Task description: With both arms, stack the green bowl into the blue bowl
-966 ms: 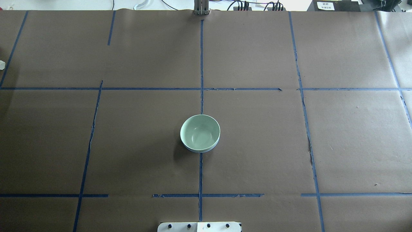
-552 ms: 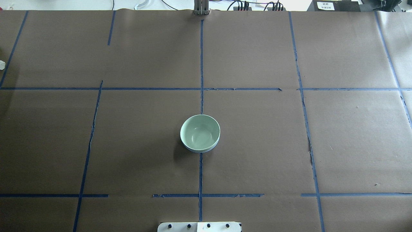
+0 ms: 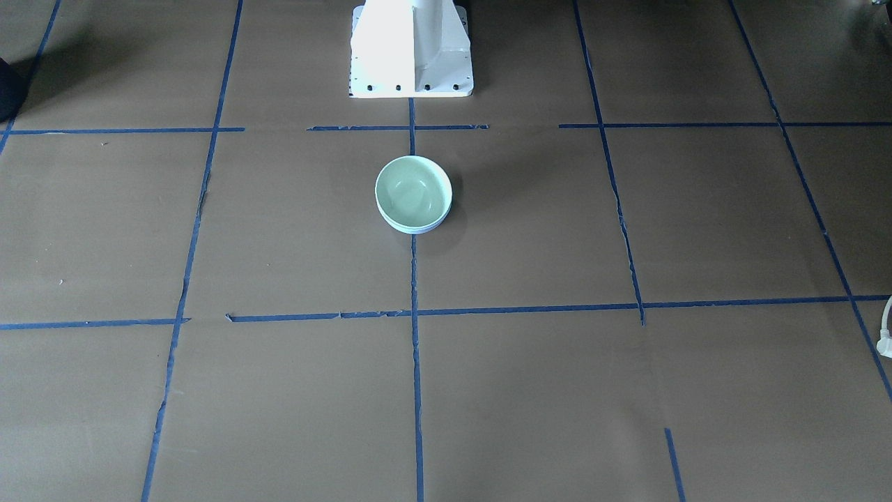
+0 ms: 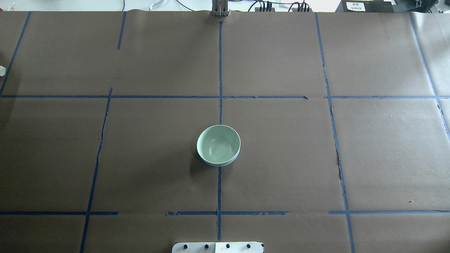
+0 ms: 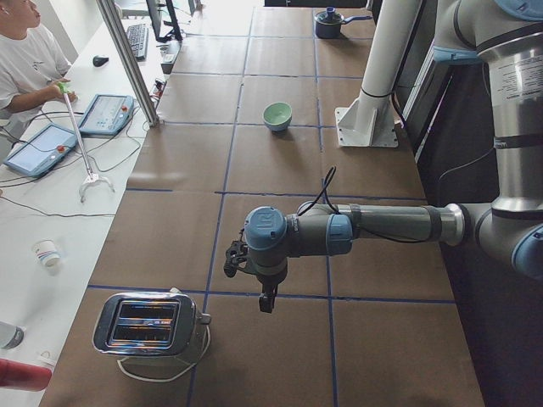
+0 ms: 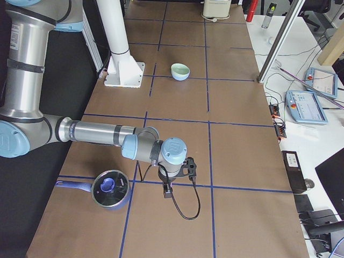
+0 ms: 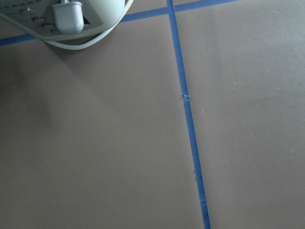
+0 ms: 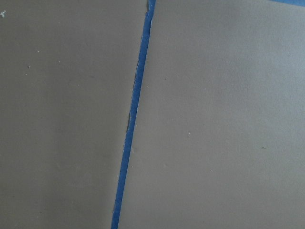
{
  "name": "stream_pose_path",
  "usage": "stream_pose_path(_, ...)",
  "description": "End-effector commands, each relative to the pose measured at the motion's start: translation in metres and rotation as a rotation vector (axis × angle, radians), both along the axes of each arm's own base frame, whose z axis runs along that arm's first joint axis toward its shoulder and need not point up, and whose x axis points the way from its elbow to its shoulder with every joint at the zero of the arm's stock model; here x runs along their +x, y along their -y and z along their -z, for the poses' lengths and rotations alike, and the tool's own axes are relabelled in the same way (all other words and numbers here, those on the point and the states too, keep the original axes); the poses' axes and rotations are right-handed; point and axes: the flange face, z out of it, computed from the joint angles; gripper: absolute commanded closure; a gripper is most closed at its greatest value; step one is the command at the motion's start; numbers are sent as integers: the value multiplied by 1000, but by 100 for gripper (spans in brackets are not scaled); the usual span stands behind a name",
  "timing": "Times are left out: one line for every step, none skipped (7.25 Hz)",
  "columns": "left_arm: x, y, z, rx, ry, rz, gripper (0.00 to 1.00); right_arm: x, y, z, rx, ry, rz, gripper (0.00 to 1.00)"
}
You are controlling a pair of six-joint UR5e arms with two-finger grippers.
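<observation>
The green bowl (image 4: 218, 144) sits nested inside the blue bowl (image 4: 212, 163) at the table's middle, on the centre tape line. Only a thin pale rim of the blue bowl shows under it. The green bowl also shows in the front view (image 3: 412, 192) and small in both side views (image 5: 277, 113) (image 6: 180, 69). My left gripper (image 5: 265, 303) hangs over the table near a toaster, far from the bowls. My right gripper (image 6: 166, 192) hangs near a blue pot at the other end. Both show only in side views, so I cannot tell whether they are open or shut.
A chrome toaster (image 5: 148, 325) stands by the left arm, with its white lever knob and cable (image 7: 66, 14) in the left wrist view. A blue lidded pot (image 6: 110, 188) stands by the right arm. The white pedestal (image 3: 411, 49) stands behind the bowls. An operator (image 5: 25, 55) sits beside the table.
</observation>
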Motion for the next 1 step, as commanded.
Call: stream_pose_path(0,0,0,2,-2,-1,0,0,1,1,2,0,0,0)
